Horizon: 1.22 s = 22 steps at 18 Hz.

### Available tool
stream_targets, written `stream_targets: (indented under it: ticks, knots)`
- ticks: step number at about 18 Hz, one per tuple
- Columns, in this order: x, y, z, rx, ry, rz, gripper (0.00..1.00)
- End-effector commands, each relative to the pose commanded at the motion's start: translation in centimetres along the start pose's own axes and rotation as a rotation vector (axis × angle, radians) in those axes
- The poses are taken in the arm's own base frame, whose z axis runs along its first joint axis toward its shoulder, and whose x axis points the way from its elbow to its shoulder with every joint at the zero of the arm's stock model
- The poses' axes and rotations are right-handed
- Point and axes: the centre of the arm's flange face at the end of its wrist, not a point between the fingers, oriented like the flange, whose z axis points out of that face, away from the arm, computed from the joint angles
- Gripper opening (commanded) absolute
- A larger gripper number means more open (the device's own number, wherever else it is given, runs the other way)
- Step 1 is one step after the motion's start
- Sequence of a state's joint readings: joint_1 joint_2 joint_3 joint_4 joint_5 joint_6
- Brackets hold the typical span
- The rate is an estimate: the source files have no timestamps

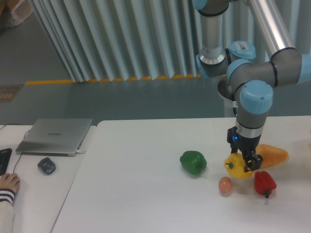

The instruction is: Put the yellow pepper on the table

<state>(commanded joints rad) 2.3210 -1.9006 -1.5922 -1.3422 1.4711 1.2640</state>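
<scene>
The yellow pepper [235, 167] is small, glossy and lobed, and is held up well above the white table [146, 194], right of centre. My gripper [245, 164] points straight down onto it, with its dark fingers [251, 163] around the pepper's right side. The fingers hide part of the pepper.
A green pepper [193, 162] lies left of the yellow one. A red pepper [264, 183] and a pinkish egg-shaped item [225, 185] lie just in front. An orange wedge-shaped lump [272, 154] lies behind right. A laptop [55, 136], a mouse [46, 165] and a person's hand [8, 183] are at left.
</scene>
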Motion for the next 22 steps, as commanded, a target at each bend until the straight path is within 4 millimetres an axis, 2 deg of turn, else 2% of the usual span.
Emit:
stream_targets:
  ticks: [1,2,3,4,13,20,22]
  knots:
    - [0.1,-0.1,0.2,-0.01,-0.001,0.004,0.48]
    - [0.1,-0.1,0.0,-0.017,-0.008,0.006,0.63]
    - [0.0,-0.1,0.0,-0.02,-0.014,0.007,0.84]
    - [0.0,-0.1,-0.1,-0.02,-0.015,0.007,1.0]
    - [0.0,-0.2,0.0,-0.021,-0.017,-0.002,1.0]
    - [-1.2,-0.8,-2.9,0.003,-0.117,0.008,1.0]
    - [-1.3,-1.0,-3.0,0.008,-0.133,0.012,1.0]
